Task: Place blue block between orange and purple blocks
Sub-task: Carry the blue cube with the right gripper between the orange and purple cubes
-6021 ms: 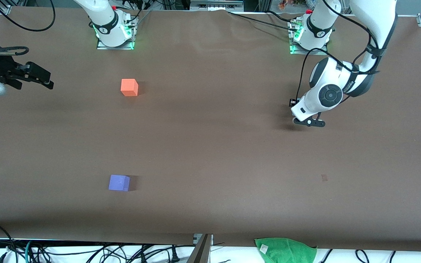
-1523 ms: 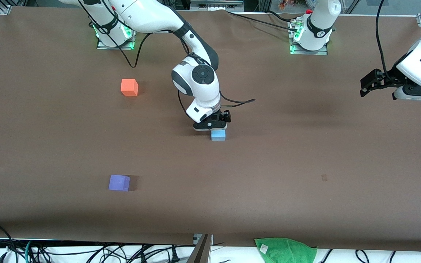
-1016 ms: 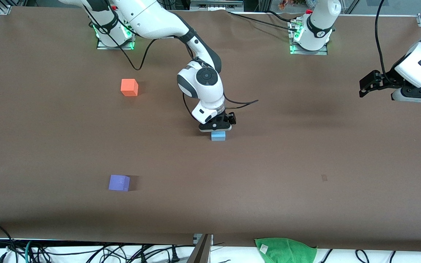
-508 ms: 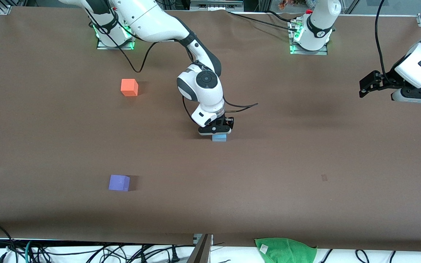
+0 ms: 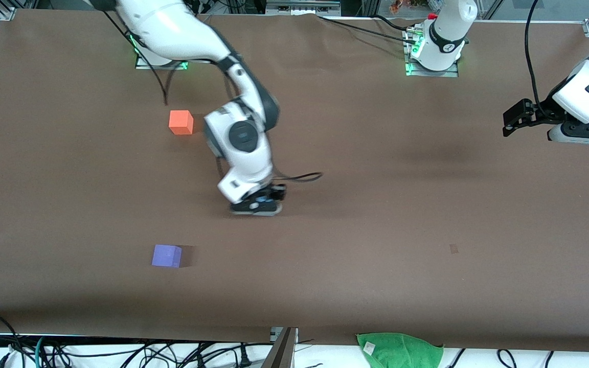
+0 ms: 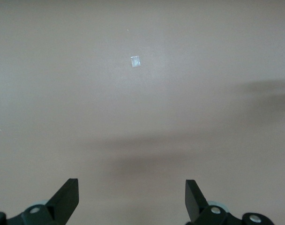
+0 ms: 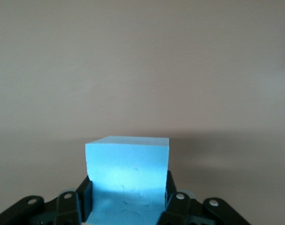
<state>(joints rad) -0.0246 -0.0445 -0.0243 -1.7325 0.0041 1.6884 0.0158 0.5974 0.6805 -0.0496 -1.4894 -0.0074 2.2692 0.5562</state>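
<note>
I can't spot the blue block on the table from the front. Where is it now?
The blue block is clamped in the right gripper, hidden under it in the front view, over bare table to the right of the orange block and purple block.

No readable text, labels, brands or numbers anywhere in these views.

A brown table (image 5: 376, 230) fills the scene; cables (image 5: 120, 352) and a green cloth (image 5: 399, 350) lie along its near edge.
</note>
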